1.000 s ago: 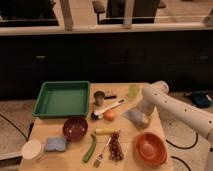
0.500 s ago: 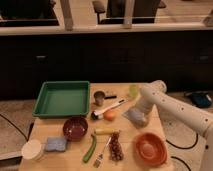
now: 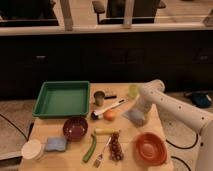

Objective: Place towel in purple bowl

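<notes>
1. The wooden table (image 3: pixel 47 127) is pretty crowded. The white arm (image 3: pixel 175 107) reaches in from the right, bending down toward the right-middle of it.
2. The green tray (image 3: pixel 62 98) sits far left, and the orange bowl (image 3: pixel 150 148) is at the near right. Neither one is the target, so I'd ignore both.
3. The purple bowl (image 3: pixel 75 128) sits left of centre, just in front of the tray, and looks empty from where I'm standing.
4. The towel (image 3: pixel 134 119) is a pale crumpled lump on the right-middle of the table, well apart from the purple bowl. It's not in there yet.
5. The gripper (image 3: pixel 137 111) is right down on top of the towel. I honestly can't tell if it's spread or pinching the cloth.
6. Advice for this step: get a solid bite on a bunched-up part, then lift straight up high enough that no corner drags.
7. The path left to the bowl crosses small stuff: an orange fruit (image 3: pixel 109 115) just beside the towel, a white-handled brush (image 3: pixel 112 106) and a banana (image 3: pixel 106 131). A dangling towel could sweep any of them, so carry it high and drop it over the bowl's middle.
</notes>
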Robot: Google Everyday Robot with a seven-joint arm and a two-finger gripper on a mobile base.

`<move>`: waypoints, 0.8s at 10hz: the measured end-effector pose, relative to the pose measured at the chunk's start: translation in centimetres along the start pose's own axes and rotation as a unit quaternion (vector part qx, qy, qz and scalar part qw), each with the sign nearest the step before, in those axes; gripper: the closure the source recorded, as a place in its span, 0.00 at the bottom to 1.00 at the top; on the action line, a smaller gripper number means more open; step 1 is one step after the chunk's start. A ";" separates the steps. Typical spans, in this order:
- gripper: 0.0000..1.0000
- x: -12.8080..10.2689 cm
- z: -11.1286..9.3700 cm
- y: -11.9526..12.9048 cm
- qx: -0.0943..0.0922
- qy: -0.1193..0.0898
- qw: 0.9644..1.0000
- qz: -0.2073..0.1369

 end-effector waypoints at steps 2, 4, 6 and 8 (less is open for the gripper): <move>0.84 0.2 -0.2 0.1 -0.002 0.002 1.000 0.001; 0.99 0.0 -0.4 0.2 -0.003 0.000 1.000 0.000; 1.00 -0.1 -0.4 0.1 -0.004 0.000 1.000 -0.001; 1.00 -0.2 -0.3 0.4 -0.005 0.002 1.000 0.003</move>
